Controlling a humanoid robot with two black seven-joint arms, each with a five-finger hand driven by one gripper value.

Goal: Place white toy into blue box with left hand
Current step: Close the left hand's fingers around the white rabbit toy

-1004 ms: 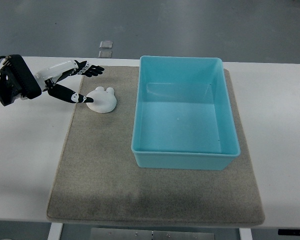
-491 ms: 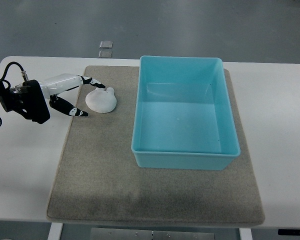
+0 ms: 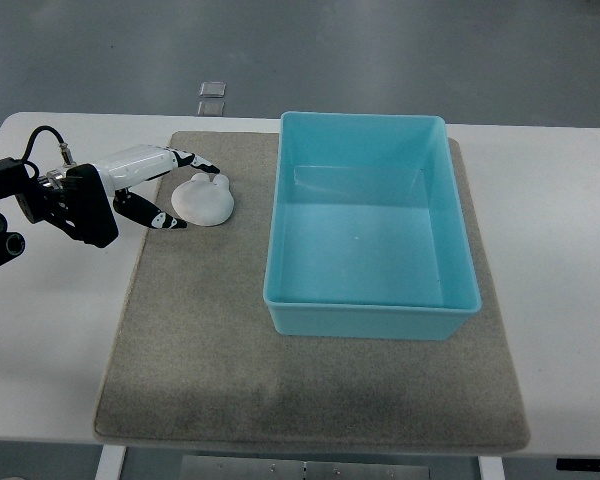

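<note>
My left hand (image 3: pixel 165 190) has shifted since a second ago: the wrist dropped lower and rolled, and the hand moved right, closing in on the toy (image 3: pixel 203 199). Earlier the thumb tip poked the toy's left edge with the other fingers pointing away above it. Now the fingers (image 3: pixel 198 162) reach over the toy's upper left side and the thumb sits just below and left of it, so the toy's left edge lies between them. Hand spread, not clamped on anything yet; whether the tips touch the toy I can't tell.

Toy barely moved, lying flat on the mat (image 3: pixel 200 340), near its upper left corner, just left of the box (image 3: pixel 370 310) but not touching it. Box empty.

Meaning: I'm lined up for a pinch, grasp not yet made. Next I'd judge closing on the toy, lifting, carrying right over the box wall. Toy is low and flat, so fingers could slide over it.

Right arm not visible.
</note>
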